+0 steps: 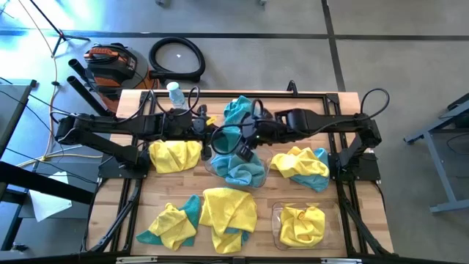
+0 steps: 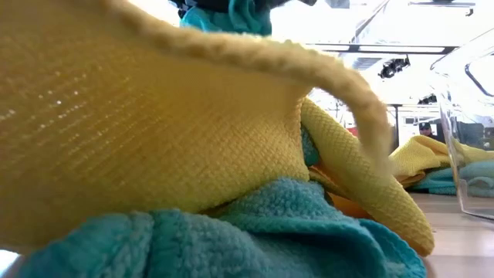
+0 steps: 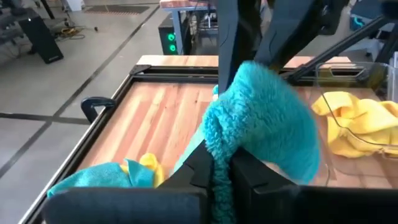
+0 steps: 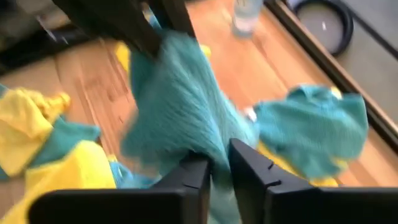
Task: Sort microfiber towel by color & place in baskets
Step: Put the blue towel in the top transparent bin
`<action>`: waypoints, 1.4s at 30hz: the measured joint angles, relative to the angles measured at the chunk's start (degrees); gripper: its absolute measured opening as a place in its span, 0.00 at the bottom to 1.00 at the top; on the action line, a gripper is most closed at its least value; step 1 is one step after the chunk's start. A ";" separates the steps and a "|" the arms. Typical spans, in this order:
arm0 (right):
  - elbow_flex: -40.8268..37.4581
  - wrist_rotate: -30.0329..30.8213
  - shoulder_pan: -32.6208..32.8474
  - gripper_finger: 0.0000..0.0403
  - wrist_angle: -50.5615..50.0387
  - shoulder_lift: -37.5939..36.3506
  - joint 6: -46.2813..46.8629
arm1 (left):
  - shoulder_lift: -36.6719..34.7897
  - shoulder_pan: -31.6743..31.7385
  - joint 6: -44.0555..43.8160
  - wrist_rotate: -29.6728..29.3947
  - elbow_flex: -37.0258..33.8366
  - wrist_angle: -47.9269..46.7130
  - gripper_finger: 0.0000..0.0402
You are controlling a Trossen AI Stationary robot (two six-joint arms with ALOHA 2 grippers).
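Over the worktop's middle, the left gripper (image 3: 214, 177) has its jaws pinched on a teal towel (image 3: 261, 124), which the right gripper (image 4: 214, 171) also pinches (a shared hold). The teal-filled basket (image 1: 212, 167) sits below them. If both pull apart, the cloth may stretch and miss it.

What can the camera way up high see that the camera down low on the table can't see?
Only the high view shows both arms from base to gripper, the clear bottle, and a basket holding a yellow towel.

Only the low view shows ceiling lights in the room behind, and cloth weave close up.

Both show yellow and teal towels heaped together.
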 joint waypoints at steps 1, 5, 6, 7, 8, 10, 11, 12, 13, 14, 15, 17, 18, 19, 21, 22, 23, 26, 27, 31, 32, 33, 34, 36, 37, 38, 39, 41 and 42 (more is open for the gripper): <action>-0.02 -0.02 0.04 0.18 -1.88 0.00 0.86 | 0.00 -0.20 -0.47 0.09 0.00 0.09 0.02; -0.04 0.07 1.00 0.26 -11.91 0.00 3.41 | 0.25 -0.41 -4.00 2.85 0.01 0.78 0.01; -0.04 0.07 1.30 0.27 -14.83 0.00 4.39 | 0.65 -0.52 -4.67 2.98 0.09 1.15 0.01; -0.04 0.07 1.66 0.28 -17.70 0.00 5.34 | 1.02 -0.67 -5.10 3.02 0.11 1.11 0.01; -0.07 0.15 2.05 0.28 -20.62 0.00 6.30 | 1.42 -0.77 -5.75 2.99 0.09 0.93 0.00; -0.07 2.06 3.15 0.28 -26.27 0.00 8.20 | 2.47 -0.91 -7.65 2.72 0.09 2.34 0.00; -0.10 3.97 3.91 0.28 -28.94 0.00 9.10 | 2.80 -1.20 -8.74 2.40 0.07 2.72 0.00; -0.33 6.35 4.80 0.28 -29.70 -0.04 9.66 | 3.11 -1.49 -9.81 1.69 0.08 2.89 0.00; -1.57 8.14 5.76 0.28 -28.50 -0.84 8.83 | 3.61 -1.82 -10.80 0.64 0.10 3.46 0.00; -3.58 8.63 6.78 0.28 -26.90 -2.29 7.68 | 4.08 -2.15 -11.73 -0.56 0.27 3.50 0.00; -5.60 8.86 7.46 0.28 -25.63 -3.86 7.28 | 4.45 -2.54 -12.65 -1.69 0.51 2.58 0.00; -11.12 8.99 8.79 0.26 -25.21 -8.41 9.87 | 5.55 -3.27 -13.86 -3.23 2.15 0.68 0.00; -14.52 9.19 9.36 0.25 -25.24 -10.95 11.93 | 6.23 -3.63 -13.96 -3.76 3.30 0.01 0.00; -18.33 9.44 9.99 0.23 -25.12 -13.73 13.86 | 6.91 -3.98 -13.96 -4.39 4.50 -0.64 0.00; -25.92 9.24 11.22 0.19 -22.24 -20.09 17.21 | 8.22 -4.55 -14.61 -6.05 6.64 -3.35 0.00; -29.46 8.56 11.78 0.17 -20.61 -23.58 18.59 | 9.25 -4.67 -15.52 -7.00 7.96 -4.38 0.00; -32.77 7.91 12.35 0.16 -18.85 -27.17 19.62 | 10.14 -4.83 -16.69 -7.84 9.11 -6.14 0.00; -42.10 7.39 13.53 0.10 -12.06 -36.86 21.98 | 13.28 -4.81 -21.10 -9.72 12.64 -9.35 0.00; -44.76 7.44 13.74 0.09 -10.07 -39.91 22.61 | 14.41 -4.81 -22.84 -9.99 13.70 -10.09 0.00; -53.49 7.43 14.11 0.03 -1.84 -50.23 23.12 | 19.27 -4.73 -28.42 -10.49 18.39 -15.07 0.00; -55.27 7.39 14.08 0.02 -0.05 -52.22 22.83 | 20.36 -4.73 -29.94 -11.27 19.43 -17.57 0.00; -56.87 7.37 14.07 0.01 1.52 -53.94 22.25 | 21.44 -4.73 -31.61 -12.24 20.31 -19.92 0.00; -58.32 7.37 14.05 0.01 3.05 -55.60 21.47 | 22.37 -4.73 -33.32 -13.04 20.82 -22.08 0.00; -60.81 7.11 14.05 0.00 5.68 -57.96 19.99 | 23.83 -4.77 -37.52 -13.95 20.94 -26.30 0.00; -61.88 6.66 14.05 0.00 6.63 -58.95 19.21 | 24.32 -4.77 -40.10 -14.09 20.94 -28.35 0.00; -62.78 6.06 14.05 0.01 7.47 -59.74 18.76 | 24.74 -4.77 -43.30 -14.51 20.94 -31.13 0.00; -63.54 5.51 14.05 0.01 8.10 -60.41 18.46 | 25.09 -4.81 -46.92 -15.36 20.94 -34.05 0.00; -64.85 4.47 14.05 0.01 8.35 -61.20 17.77 | 25.50 -5.28 -54.25 -17.64 20.92 -39.17 0.00; -65.49 4.06 14.05 0.01 8.57 -61.38 17.44 | 25.51 -5.49 -56.92 -18.59 20.90 -41.22 0.00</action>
